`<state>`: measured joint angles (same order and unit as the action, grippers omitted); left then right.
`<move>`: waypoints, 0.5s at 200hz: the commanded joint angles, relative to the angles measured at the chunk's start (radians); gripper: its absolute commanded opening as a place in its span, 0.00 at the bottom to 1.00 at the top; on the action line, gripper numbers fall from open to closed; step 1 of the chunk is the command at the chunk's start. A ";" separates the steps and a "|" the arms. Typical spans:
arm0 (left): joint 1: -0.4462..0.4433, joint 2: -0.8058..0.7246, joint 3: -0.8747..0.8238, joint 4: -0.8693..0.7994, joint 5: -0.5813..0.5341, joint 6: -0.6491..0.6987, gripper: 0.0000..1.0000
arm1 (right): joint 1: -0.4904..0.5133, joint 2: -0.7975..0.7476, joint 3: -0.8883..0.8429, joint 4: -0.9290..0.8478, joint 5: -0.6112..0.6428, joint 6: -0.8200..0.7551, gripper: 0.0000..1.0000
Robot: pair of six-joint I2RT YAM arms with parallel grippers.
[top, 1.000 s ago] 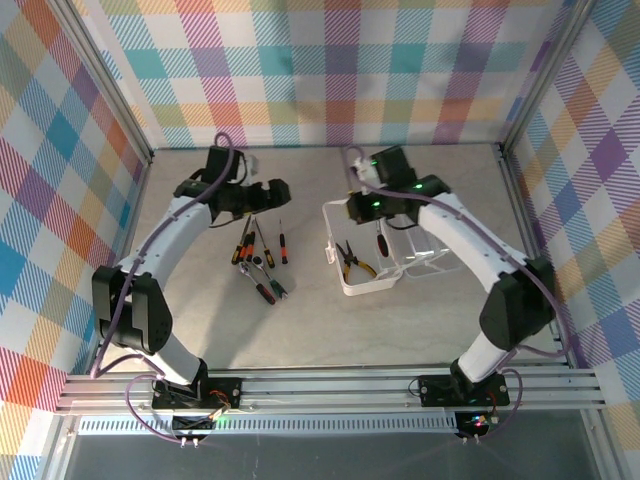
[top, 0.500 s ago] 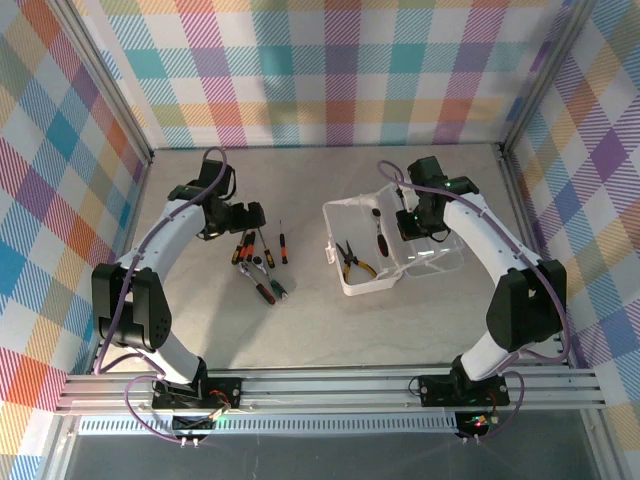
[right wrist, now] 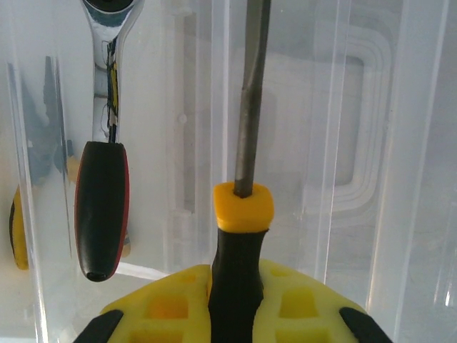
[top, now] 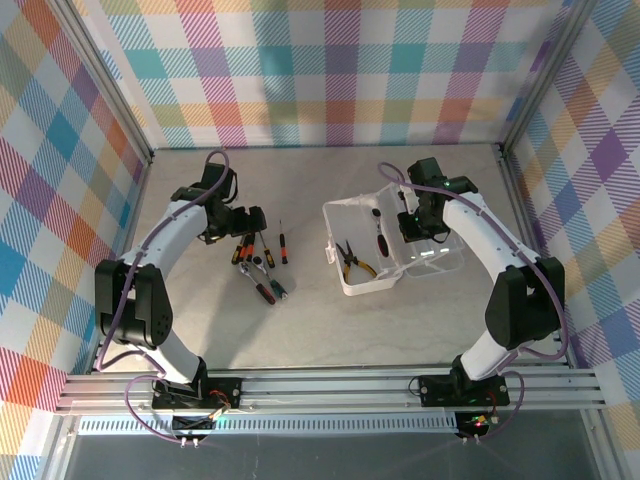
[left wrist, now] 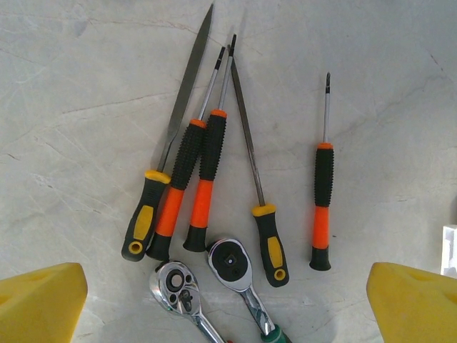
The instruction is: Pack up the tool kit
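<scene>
The translucent case lies open at the table's middle, with its lid folded out to the right. Yellow-handled pliers and a black-handled ratchet lie inside it. My right gripper is shut on the black handle of a yellow-collared file, hovering over the case's right side. My left gripper is open above the loose tools: three orange-and-black screwdrivers, two yellow-and-black files and two chrome ratchets.
The loose tools lie in a cluster left of the case. Checked walls and metal posts enclose the table on three sides. Bare tabletop stretches in front of the case and tools.
The right gripper has moved rightward across the case to its right side. The left gripper has come nearer and a little left, over the loose tools. The tools on the table have not moved.
</scene>
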<state>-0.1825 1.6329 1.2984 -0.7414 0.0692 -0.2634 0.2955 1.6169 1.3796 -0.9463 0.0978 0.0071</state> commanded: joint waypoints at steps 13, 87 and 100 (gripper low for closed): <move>-0.006 0.011 -0.006 -0.009 0.022 0.018 1.00 | -0.019 -0.019 -0.020 -0.065 0.055 0.012 0.02; -0.006 0.012 -0.008 -0.009 0.037 0.021 1.00 | -0.023 -0.025 -0.013 -0.074 0.065 0.024 0.31; -0.006 0.012 -0.007 -0.010 0.037 0.021 1.00 | -0.024 -0.027 -0.010 -0.075 0.065 0.025 0.34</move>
<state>-0.1825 1.6413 1.2984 -0.7414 0.0883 -0.2630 0.2844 1.6169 1.3724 -0.9749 0.1287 0.0219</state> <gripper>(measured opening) 0.996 0.313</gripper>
